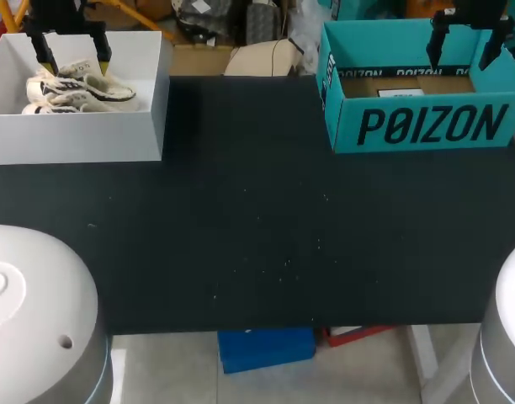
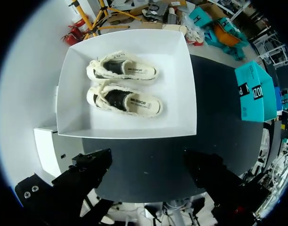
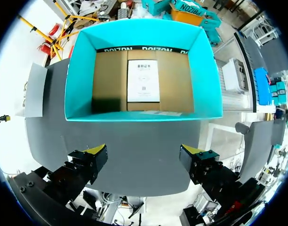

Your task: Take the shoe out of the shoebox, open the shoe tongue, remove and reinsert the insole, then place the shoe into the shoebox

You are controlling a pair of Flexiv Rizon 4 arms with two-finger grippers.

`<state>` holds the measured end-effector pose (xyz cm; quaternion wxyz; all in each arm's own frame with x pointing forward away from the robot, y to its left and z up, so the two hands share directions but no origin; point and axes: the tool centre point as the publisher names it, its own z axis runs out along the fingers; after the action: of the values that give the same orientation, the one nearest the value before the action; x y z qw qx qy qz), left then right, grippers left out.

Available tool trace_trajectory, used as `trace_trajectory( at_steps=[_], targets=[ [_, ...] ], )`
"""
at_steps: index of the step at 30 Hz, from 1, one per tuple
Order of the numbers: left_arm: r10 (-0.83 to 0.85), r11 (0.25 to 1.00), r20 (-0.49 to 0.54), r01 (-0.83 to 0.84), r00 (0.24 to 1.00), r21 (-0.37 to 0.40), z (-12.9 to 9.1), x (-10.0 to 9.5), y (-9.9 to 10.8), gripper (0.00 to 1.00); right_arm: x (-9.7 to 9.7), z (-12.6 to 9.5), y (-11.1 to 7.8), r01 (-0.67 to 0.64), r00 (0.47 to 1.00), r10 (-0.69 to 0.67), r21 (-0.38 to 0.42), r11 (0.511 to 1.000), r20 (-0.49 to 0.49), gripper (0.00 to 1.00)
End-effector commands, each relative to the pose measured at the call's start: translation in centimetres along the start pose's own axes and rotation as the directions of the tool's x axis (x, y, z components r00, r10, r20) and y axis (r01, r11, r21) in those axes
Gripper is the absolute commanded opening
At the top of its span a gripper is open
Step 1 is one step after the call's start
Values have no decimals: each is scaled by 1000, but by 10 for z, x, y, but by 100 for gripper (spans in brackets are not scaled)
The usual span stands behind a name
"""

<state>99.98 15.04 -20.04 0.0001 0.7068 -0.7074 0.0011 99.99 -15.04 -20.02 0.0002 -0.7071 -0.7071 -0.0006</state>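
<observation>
The table point(image 1: 257, 227) is a plain black top, bare across its middle and near side, with a few pale specks on it. Two open boxes stand on it along the far edge, well apart.

At the far left is the white box point(image 1: 72, 139), low-walled. Both shoes point(image 1: 79, 88) lie in it side by side on their soles, touching or nearly so. They are cream with dark stripes on the sides and loose pale laces, and each has a dark mouth and a pale insole with small print.

My left pincer point(image 1: 74, 61) hangs above that box with its fingers spread wide. It holds nothing and touches nothing.

At the far right is the teal box point(image 1: 426, 126), taller. It has a brown cardboard floor, and a white sheet point(image 3: 143, 81) lies flat in the middle.

My right pincer point(image 1: 464, 50) hangs over it, also wide open and empty. Its yellow tips are above the near wall.
</observation>
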Motion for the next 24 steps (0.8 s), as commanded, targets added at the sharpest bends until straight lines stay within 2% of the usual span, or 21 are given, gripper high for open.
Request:
trace_trajectory(
  at_steps=[1,4,6,9,11,12,13,14,15,24],
  targets=[
    [0,1000,0,0,1000,0,0,0,0,100,0,0,0,0,1000,0,0,1000,0,100],
    [0,1000,0,0,1000,0,0,0,0,100,0,0,0,0,1000,0,0,1000,0,100],
    [230,971,64,-233,971,44,-5,5,2,100,0,0,0,0,1000,0,0,1000,0,100],
    [477,874,50,-480,877,82,-13,6,6,100,0,0,0,0,1000,0,0,1000,0,100],
    [660,729,108,-668,744,147,-17,3,11,100,0,0,0,0,1000,0,0,1000,0,100],
    [751,620,141,-762,645,185,-18,0,13,100,0,0,0,0,1000,0,0,1000,0,100],
    [840,459,208,-861,501,221,-21,-4,19,100,0,0,0,0,1000,0,0,1000,0,100],
    [880,317,294,-922,373,221,-21,-11,23,100,0,0,0,0,1000,0,0,1000,0,100],
    [872,279,361,-942,330,186,-18,-14,21,100,0,0,0,0,1000,0,0,1000,0,100],
    [872,279,361,-942,330,186,-18,-14,21,100,0,0,0,0,1000,0,0,1000,0,100]
  ],
)
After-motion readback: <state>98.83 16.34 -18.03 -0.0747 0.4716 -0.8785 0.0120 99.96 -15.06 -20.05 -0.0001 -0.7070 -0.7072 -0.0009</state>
